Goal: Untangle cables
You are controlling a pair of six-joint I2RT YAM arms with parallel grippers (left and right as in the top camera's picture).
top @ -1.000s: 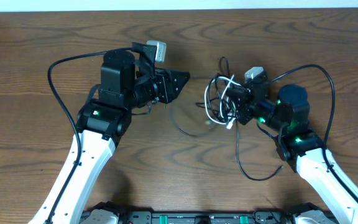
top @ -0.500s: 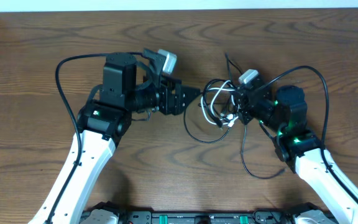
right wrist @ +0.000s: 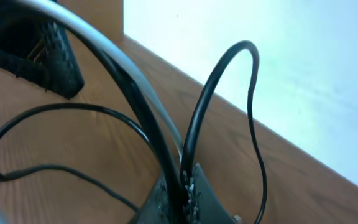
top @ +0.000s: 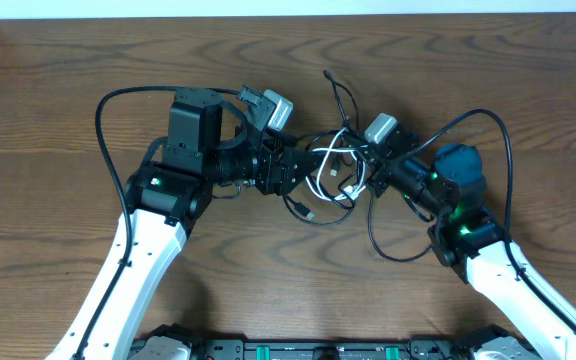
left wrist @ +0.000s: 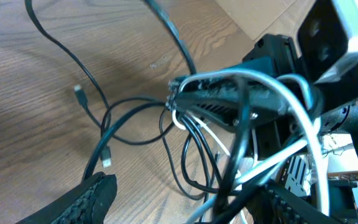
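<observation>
Several cables [top: 333, 168] bunch above the table [top: 58, 80], well inside its edges.

Left pincer [top: 294, 170] now wider, amid cables [top: 334, 172].

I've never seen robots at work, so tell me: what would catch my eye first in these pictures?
First, the knot of thin black and white cables, bunched between two white-and-black arms that meet over the middle of the wooden table. The right gripper is shut on the bundle, while the left gripper faces it from the other side with its jaws open.
</observation>
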